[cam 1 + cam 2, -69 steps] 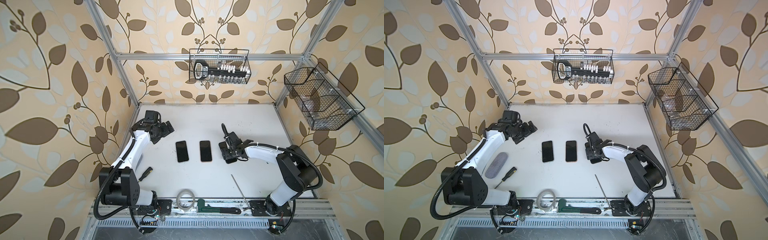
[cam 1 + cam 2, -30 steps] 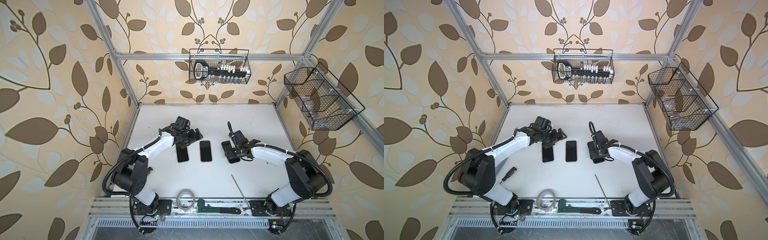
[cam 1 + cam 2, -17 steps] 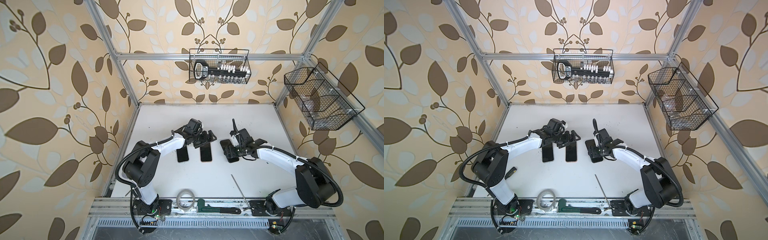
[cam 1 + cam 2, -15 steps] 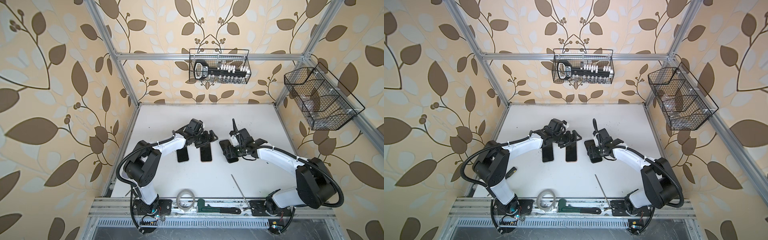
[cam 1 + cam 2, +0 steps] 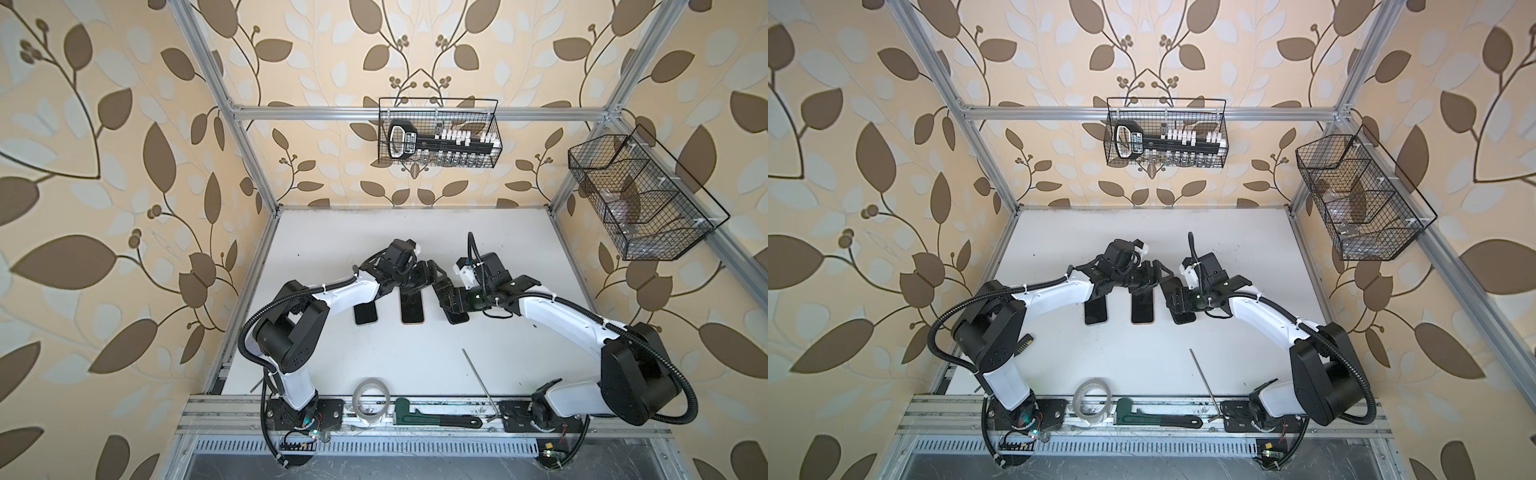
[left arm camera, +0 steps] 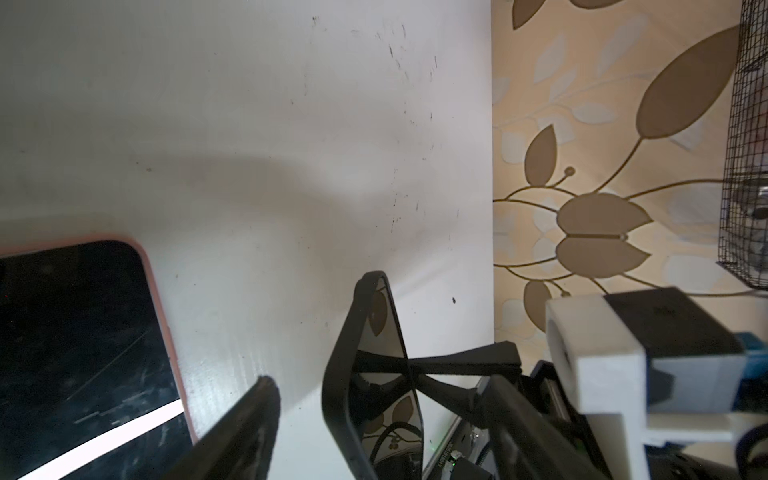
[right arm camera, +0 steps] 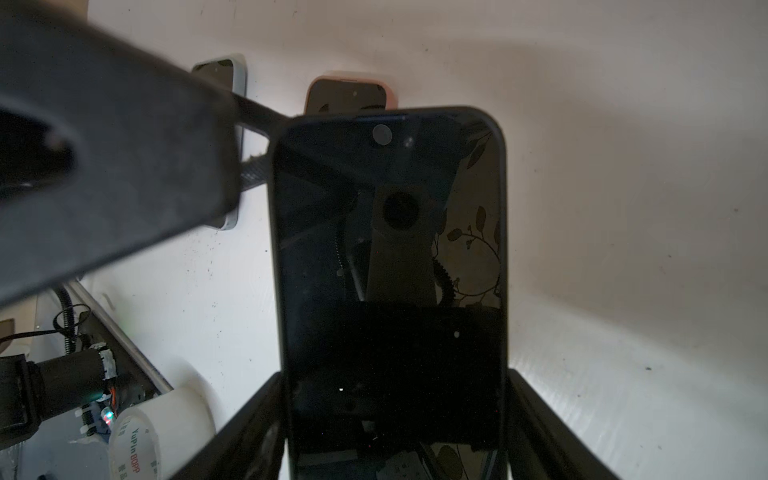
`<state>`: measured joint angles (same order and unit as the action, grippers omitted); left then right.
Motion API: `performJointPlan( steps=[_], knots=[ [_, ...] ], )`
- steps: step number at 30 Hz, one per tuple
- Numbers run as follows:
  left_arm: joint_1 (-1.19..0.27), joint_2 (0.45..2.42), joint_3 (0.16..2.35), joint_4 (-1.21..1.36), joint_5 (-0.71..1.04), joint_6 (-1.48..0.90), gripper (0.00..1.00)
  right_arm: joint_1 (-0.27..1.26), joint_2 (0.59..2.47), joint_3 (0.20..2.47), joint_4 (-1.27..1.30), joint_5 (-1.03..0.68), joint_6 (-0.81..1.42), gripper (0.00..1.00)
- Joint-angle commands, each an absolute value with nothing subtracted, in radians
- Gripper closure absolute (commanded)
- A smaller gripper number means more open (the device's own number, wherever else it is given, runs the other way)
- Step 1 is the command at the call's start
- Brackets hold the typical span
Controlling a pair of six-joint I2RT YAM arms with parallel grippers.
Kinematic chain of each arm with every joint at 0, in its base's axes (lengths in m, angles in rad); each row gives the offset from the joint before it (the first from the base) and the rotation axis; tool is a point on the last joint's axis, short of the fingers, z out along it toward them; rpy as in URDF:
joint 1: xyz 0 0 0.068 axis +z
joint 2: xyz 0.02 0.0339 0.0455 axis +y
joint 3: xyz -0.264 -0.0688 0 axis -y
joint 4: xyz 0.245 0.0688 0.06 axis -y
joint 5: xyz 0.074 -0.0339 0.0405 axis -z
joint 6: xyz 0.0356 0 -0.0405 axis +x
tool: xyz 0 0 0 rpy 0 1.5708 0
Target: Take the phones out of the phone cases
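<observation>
Left arm crossed in from the left edge of the table (image 5: 415,232) over the last couple of seconds, passing the grey-cased phone (image 5: 365,316) and pink-cased phone (image 5: 412,311). The left gripper (image 5: 431,275) ended up at the far end of the phone (image 7: 390,270) held by the right gripper (image 5: 451,302).

Right arm shifted too, grip unchanged: right fingers (image 7: 540,424) clamped on the long edges of the black case (image 6: 338,399) near its lower end. Phone was seated inside the case, far end tipped up off the table.

Left fingers (image 6: 249,419) came in wide and were narrowing, but stood spread, one on each side of the raised end. Visible gap on both sides, no contact yet.

So: approach done, two-handed setup in place, extraction not started. Next step probably needed the left to close on the case lip and peel while the right held steady. Risk was pinching phone and case together.
</observation>
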<state>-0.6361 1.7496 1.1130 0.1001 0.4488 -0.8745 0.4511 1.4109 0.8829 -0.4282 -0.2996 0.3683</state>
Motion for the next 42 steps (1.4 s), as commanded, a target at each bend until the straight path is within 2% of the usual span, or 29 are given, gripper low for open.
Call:
performJointPlan(
  steps=[1, 6, 9, 13, 19, 32, 35, 39, 42],
  knots=[
    [-0.648, 1.743, 1.1, 0.163, 0.471, -0.896, 0.32, 0.444, 1.371, 0.916, -0.391, -0.348, 0.387, 0.26],
    [-0.649, 1.744, 1.095, 0.165, 0.471, -0.896, 0.43, 0.435, 1.363, 0.911, -0.379, -0.36, 0.397, 0.26],
    [-0.653, 1.749, 1.092, 0.171, 0.475, -0.896, 0.46, 0.427, 1.356, 0.91, -0.371, -0.365, 0.403, 0.26],
    [-0.658, 1.759, 1.095, 0.175, 0.477, -0.929, 0.58, 0.417, 1.347, 0.909, -0.364, -0.371, 0.407, 0.26],
    [-0.663, 1.775, 1.101, 0.181, 0.485, -0.934, 0.61, 0.411, 1.338, 0.899, -0.349, -0.379, 0.417, 0.26],
    [-0.666, 1.781, 1.095, 0.243, 0.501, -0.984, 0.9, 0.416, 1.344, 0.884, -0.332, -0.358, 0.426, 0.26],
    [-0.666, 1.779, 1.095, 0.245, 0.505, -0.988, 0.99, 0.417, 1.344, 0.882, -0.329, -0.353, 0.426, 0.27],
    [-0.665, 1.773, 1.1, 0.241, 0.504, -0.987, 1.0, 0.417, 1.326, 0.872, -0.321, -0.338, 0.427, 0.26],
    [-0.664, 1.759, 1.117, 0.204, 0.49, -0.961, 1.0, 0.416, 1.296, 0.862, -0.308, -0.344, 0.421, 0.21]
  ],
)
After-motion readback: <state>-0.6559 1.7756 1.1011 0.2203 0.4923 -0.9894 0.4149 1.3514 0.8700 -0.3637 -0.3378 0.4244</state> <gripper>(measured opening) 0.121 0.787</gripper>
